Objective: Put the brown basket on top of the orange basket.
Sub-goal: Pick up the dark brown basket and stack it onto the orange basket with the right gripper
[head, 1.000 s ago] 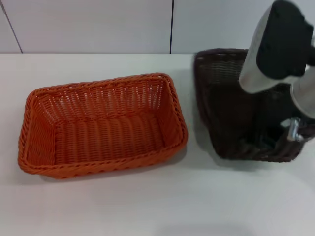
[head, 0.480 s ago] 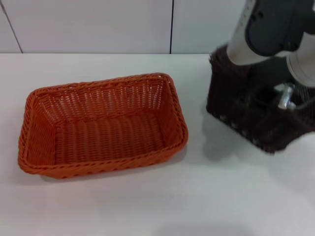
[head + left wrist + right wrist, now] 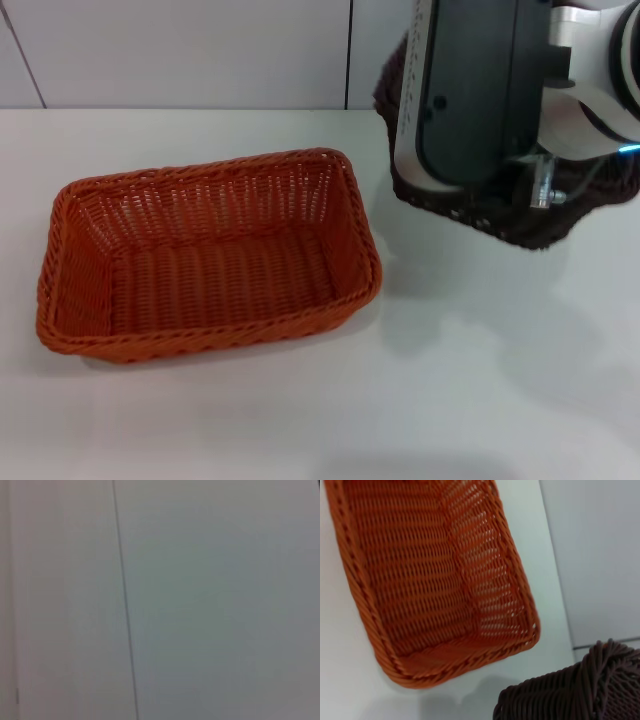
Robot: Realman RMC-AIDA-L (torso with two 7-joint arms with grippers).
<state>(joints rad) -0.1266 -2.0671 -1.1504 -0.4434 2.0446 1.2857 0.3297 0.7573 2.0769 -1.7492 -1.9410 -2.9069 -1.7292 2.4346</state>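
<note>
The orange basket (image 3: 210, 250) stands empty on the white table, left of centre; it also shows in the right wrist view (image 3: 430, 580). The brown basket (image 3: 525, 218) hangs in the air at the far right, tilted and off the table, to the right of the orange basket and apart from it. My right arm (image 3: 470, 90) covers most of it. My right gripper (image 3: 535, 190) is shut on the basket's near rim, mostly hidden behind the wrist. A corner of the brown basket's braided rim (image 3: 570, 690) shows in the right wrist view. My left gripper is out of view.
The white table (image 3: 400, 400) stretches out in front of and to the right of the orange basket. A white panelled wall (image 3: 200, 50) rises behind the table. The left wrist view shows only a wall panel (image 3: 200, 600).
My right arm has lifted the brown basket off the table and carried it up and slightly left, tilting it. The orange basket has not moved.
</note>
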